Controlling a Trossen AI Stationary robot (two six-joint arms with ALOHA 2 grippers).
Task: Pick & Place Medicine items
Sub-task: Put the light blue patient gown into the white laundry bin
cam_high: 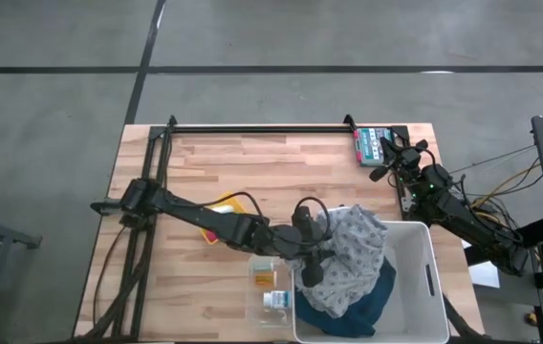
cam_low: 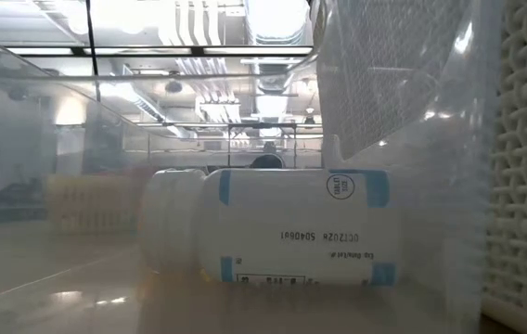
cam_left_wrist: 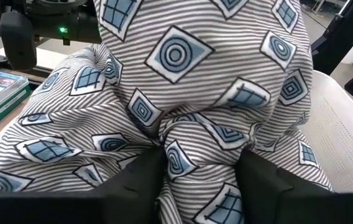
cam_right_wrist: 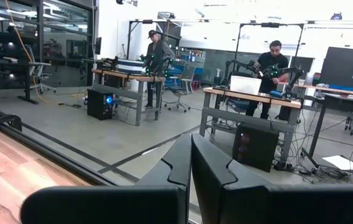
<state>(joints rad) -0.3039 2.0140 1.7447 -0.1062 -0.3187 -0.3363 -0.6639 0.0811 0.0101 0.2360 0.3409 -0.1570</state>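
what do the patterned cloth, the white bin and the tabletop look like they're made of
Patterned cloth: soft woven fabric, matte; it folds and bunches between the left hand's fingers. White bin: probably moulded plastic, with a perforated lattice wall and a slot handle. Tabletop: light wood planks with visible grain.

Even light is falling on the wooden table (cam_high: 281, 182) from above with soft shadows — in the low view ceiling lamps (cam_low: 273, 19) are glaring and a clear wall (cam_low: 412, 167) is blurring everything.
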